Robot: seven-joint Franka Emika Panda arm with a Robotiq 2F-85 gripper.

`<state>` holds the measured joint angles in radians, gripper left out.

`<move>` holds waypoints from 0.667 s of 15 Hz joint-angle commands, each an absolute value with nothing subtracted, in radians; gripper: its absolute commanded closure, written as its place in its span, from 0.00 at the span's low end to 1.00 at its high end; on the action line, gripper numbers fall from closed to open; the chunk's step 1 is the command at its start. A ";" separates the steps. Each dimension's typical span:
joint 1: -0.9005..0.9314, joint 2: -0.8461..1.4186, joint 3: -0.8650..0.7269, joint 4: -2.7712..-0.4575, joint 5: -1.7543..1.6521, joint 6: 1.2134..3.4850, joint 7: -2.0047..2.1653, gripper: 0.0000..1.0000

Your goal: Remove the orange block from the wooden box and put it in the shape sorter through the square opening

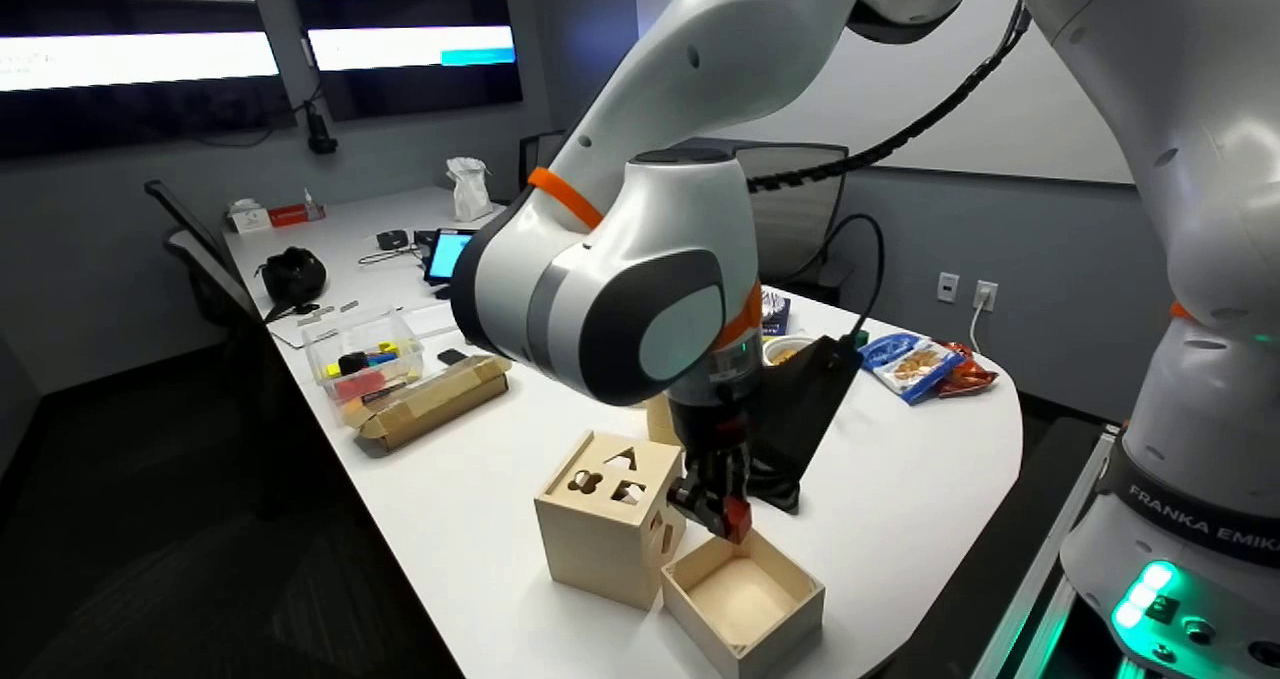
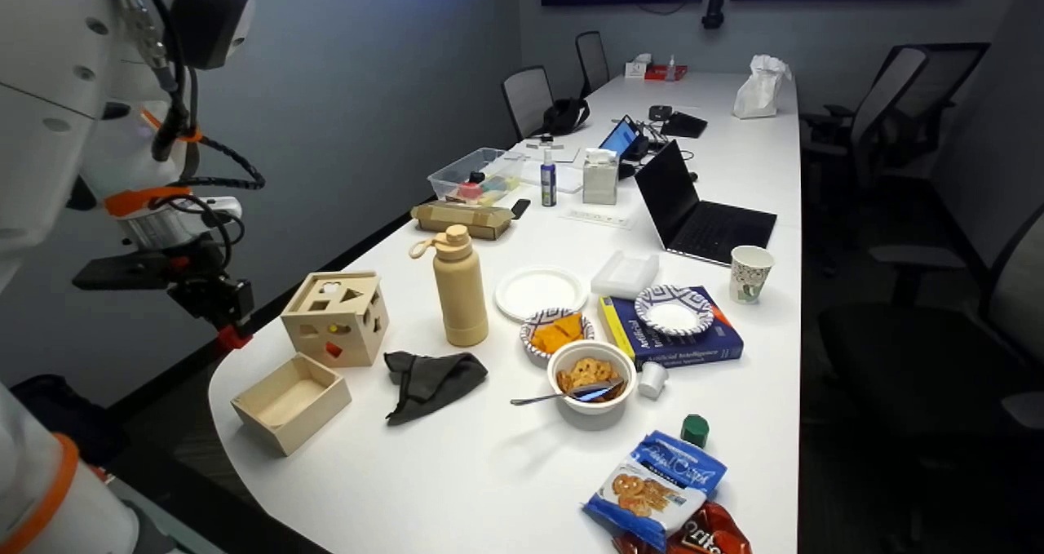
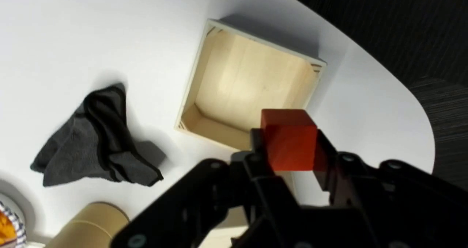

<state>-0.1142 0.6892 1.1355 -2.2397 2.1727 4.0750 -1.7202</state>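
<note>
The orange block [image 3: 290, 145] looks red-orange and sits between the fingertips of my gripper [image 3: 287, 149] in the wrist view. My gripper is shut on it and holds it in the air; the block also shows in both exterior views [image 1: 738, 520] [image 2: 234, 339]. The wooden box [image 1: 745, 599] is open-topped with nothing inside, below the block, and lies beyond it in the wrist view [image 3: 241, 83]. The shape sorter [image 1: 595, 549] stands beside the box, with cut-out holes in its top and sides [image 2: 334, 317]. The fingers hide most of it in the wrist view.
A dark folded cloth [image 2: 432, 381] lies near the box, and a tan bottle [image 2: 461, 297] stands by the sorter. Bowls with snacks [image 2: 591, 399], a book [image 2: 693, 346] and snack bags [image 2: 656, 489] are farther along the table. The table's curved edge [image 3: 413, 91] runs close to the box.
</note>
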 commanded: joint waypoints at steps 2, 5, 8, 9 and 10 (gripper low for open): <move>-0.127 0.672 1.105 -2.147 2.209 4.085 -2.015 0.92; -0.113 0.679 1.064 -2.085 2.219 4.094 -2.151 0.92; -0.095 0.692 1.010 -2.016 2.222 4.089 -2.257 0.92; -0.088 0.696 0.993 -1.995 2.225 4.085 -2.283 0.92; -0.076 0.702 0.973 -1.975 2.230 4.081 -2.296 0.92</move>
<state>-0.1158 0.6815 1.0276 -2.0622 2.1807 4.0750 -2.1972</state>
